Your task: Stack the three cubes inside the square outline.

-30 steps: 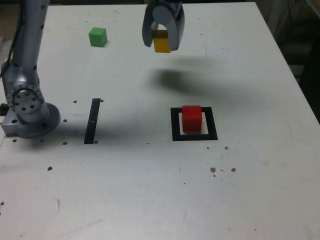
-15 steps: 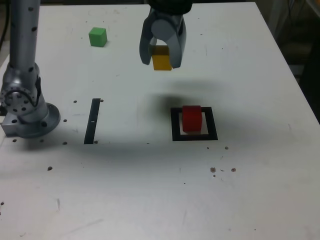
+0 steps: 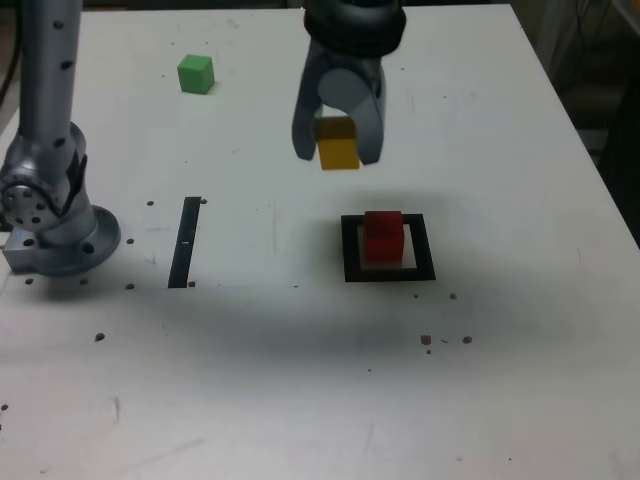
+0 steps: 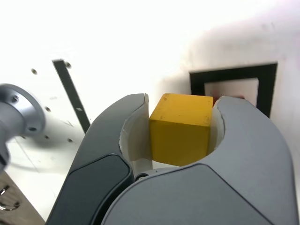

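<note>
Exterior view: claw [image 3: 338, 152] clamped on yellow cube [image 3: 338, 143], airborne, short of red cube [image 3: 383, 236] in square outline [image 3: 389, 272]. Green cube [image 3: 196, 73] far off on worktop [image 3: 300, 380]. Risk: off-centre release, yellow slides off red.

The end effector [image 3: 338, 150] grips the yellow cube [image 3: 338, 145] above the table [image 3: 300, 380].

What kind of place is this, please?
Probably a robot test bench in a lab or workshop: a white table with drilled holes, a black square outline, coloured cubes, and an arm base bolted on.
</note>
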`<state>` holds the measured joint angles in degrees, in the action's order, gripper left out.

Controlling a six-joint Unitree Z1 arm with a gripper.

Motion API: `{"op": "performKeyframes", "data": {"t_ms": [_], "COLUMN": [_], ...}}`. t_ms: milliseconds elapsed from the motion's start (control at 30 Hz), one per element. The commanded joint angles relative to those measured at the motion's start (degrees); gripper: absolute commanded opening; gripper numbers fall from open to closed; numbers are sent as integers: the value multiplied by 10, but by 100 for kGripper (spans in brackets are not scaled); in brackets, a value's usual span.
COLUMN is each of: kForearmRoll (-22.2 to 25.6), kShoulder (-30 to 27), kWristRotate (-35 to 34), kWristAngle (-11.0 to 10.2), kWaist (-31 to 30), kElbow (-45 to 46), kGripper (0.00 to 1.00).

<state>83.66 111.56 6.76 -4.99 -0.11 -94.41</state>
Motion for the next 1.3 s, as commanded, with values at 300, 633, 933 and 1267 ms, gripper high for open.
{"op": "performKeyframes", "data": {"t_ms": [300, 633, 933, 1267], "kForearmRoll": [16, 17, 11, 5], "kShoulder": [48, 73, 92, 102], "kWristRotate": [-36, -76, -83, -83], "kWristAngle": [20, 27, 37, 39], "kWaist": [-35, -46, -46, -46], "kElbow": [-44, -64, -72, -75], "kGripper": [35, 35, 35, 35]}}
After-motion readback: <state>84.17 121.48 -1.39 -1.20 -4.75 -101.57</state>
